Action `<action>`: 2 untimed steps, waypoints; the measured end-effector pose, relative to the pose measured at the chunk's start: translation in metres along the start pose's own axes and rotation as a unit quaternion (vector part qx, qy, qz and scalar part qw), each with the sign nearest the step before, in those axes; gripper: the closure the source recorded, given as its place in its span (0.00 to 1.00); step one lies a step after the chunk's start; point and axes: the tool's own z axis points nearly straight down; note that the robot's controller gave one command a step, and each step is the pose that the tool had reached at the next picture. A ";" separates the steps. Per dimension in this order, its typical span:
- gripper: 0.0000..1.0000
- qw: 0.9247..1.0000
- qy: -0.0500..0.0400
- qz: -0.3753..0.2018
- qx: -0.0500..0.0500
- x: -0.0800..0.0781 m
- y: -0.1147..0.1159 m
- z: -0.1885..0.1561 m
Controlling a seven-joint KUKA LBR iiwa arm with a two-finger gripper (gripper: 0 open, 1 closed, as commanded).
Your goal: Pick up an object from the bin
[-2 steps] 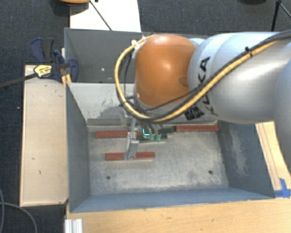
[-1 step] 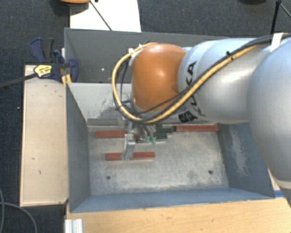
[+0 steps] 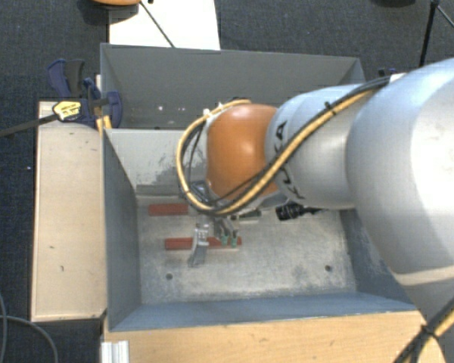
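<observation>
My gripper (image 3: 197, 252) hangs low over the bin floor, left of the middle, under the arm's orange cover. Its grey tip stands right at a flat red-brown bar (image 3: 178, 243) that lies crosswise on the floor, and the bar's right part runs behind the gripper. I cannot tell whether the tip touches the bar. A second red-brown bar (image 3: 169, 209) lies a little farther back, close to the bin's left wall, apart from the gripper.
The arm and its orange cover with looped cables hide the middle and right back of the bin. Bare grey floor stretches to the front and right of the gripper. The bin's left wall slopes near both bars.
</observation>
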 end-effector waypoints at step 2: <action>1.00 0.998 0.002 0.068 0.001 0.038 -0.016 0.028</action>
